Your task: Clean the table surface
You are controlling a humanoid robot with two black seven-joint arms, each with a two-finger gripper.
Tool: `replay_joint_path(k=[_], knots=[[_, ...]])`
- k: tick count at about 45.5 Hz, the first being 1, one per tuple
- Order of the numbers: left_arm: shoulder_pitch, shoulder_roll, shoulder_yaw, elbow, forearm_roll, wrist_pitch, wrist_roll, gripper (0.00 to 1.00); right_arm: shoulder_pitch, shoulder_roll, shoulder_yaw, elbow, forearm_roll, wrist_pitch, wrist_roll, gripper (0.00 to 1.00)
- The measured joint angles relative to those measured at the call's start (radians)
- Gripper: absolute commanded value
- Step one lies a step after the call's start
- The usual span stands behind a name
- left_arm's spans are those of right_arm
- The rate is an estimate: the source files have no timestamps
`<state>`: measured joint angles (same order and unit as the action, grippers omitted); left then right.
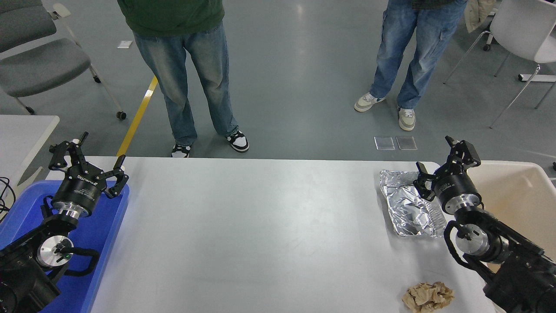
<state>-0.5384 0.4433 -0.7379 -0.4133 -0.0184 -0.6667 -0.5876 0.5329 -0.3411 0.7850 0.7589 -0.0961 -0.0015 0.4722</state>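
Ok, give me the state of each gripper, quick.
Left gripper: open, holding nothing, parked over the blue bin.
Right gripper: open, holding nothing, above the foil tray.

right gripper (439, 161) above foil tray (410, 211), jaws spread.

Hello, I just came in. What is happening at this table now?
A robot is clearing a white table. Its right end effector is open and sits above the far right edge of a crumpled foil tray, holding nothing yet. A wad of brown paper lies nearer, untouched. The left end effector is parked, open, over a blue bin. A beige bin stands at the right. Two people stand behind.
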Motion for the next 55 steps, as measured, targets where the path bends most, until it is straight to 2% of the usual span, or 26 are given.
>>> replay_joint_path(k=[14,28,35,43,55], knots=[[0.0,0.0,0.0,0.0,0.0,0.0,0.0,1.0,0.009,-0.059,-0.051,0.063,-0.009,-0.026,-0.026,1.0],[0.0,0.0,0.0,0.0,0.0,-0.001,0.0,1.0,0.115,-0.224,-0.276,0.273,-0.069,-0.165,-0.218,1.0],[0.0,0.0,0.0,0.0,0.0,-0.001,0.0,1.0,0.189,-0.313,-0.389,0.372,-0.19,-0.205,-0.304,1.0],[0.0,0.0,0.0,0.0,0.0,-0.001,0.0,1.0,0.294,-0.402,-0.548,0.426,-0.398,-0.177,-0.436,1.0],[0.0,0.0,0.0,0.0,0.0,-0.001,0.0,1.0,0.357,-0.458,-0.685,0.447,-0.739,-0.189,-0.509,1.0]])
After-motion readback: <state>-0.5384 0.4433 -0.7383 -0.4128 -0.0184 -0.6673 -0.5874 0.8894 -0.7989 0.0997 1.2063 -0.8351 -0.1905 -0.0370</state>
